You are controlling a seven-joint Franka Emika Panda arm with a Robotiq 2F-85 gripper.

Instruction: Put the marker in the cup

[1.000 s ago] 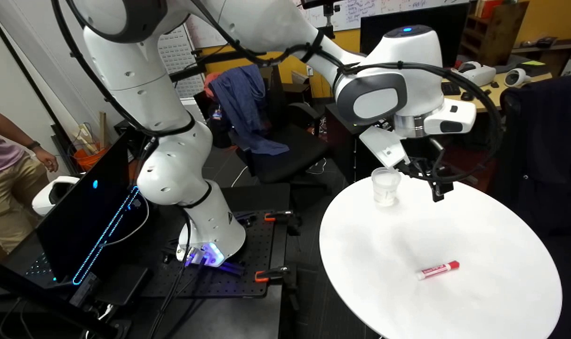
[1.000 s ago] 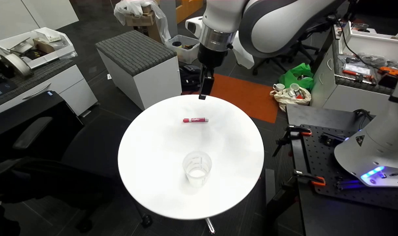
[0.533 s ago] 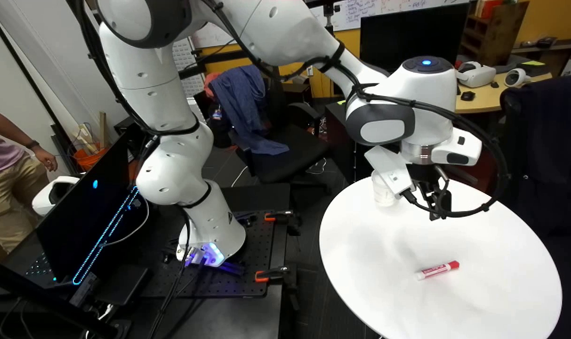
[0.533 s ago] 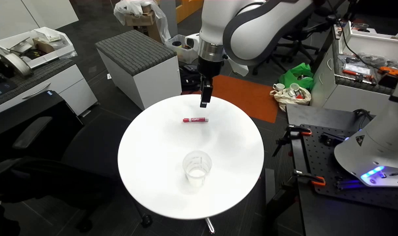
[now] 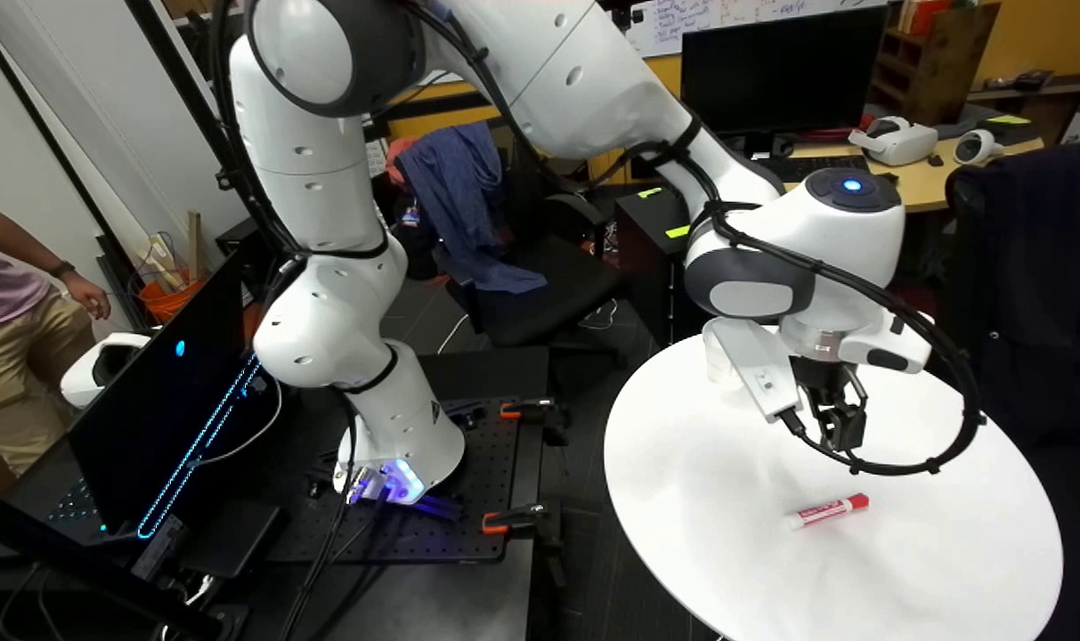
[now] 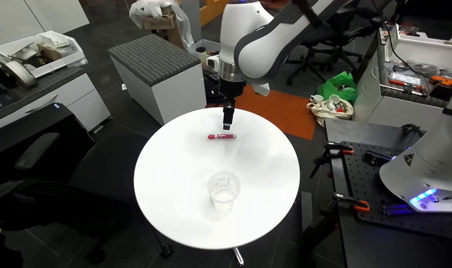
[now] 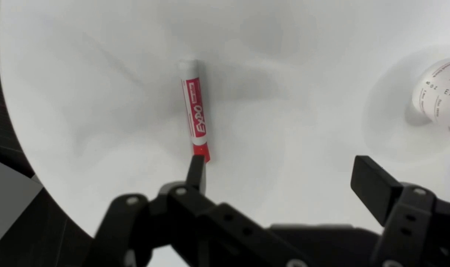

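Note:
The red marker lies flat on the white round table [image 6: 166, 167]; it shows in both exterior views [image 5: 829, 511] [image 6: 222, 136] and left of centre in the wrist view [image 7: 195, 107]. The clear cup stands upright in an exterior view [image 6: 224, 191]. It is partly covered by the wrist part in an exterior view [image 5: 720, 363] and cut off at the right edge of the wrist view [image 7: 442, 98]. My gripper [image 7: 279, 158] is open and empty, its fingers wide apart. It hangs above the table near the marker [image 5: 842, 438] [image 6: 227, 126]. One fingertip overlaps the marker's red end in the wrist view.
The robot base is on a black bench [image 5: 468, 588] with orange-tipped clamps beside the table. A dark chair [image 6: 106, 160] stands close to the table's edge. A grey-topped white cabinet [image 6: 155, 59] stands behind it. A person [image 5: 23, 320] stands at the far left.
My gripper has moved down towards the table and nearer the marker. The wrist part now covers some of the cup in an exterior view. The marker and cup have not moved.

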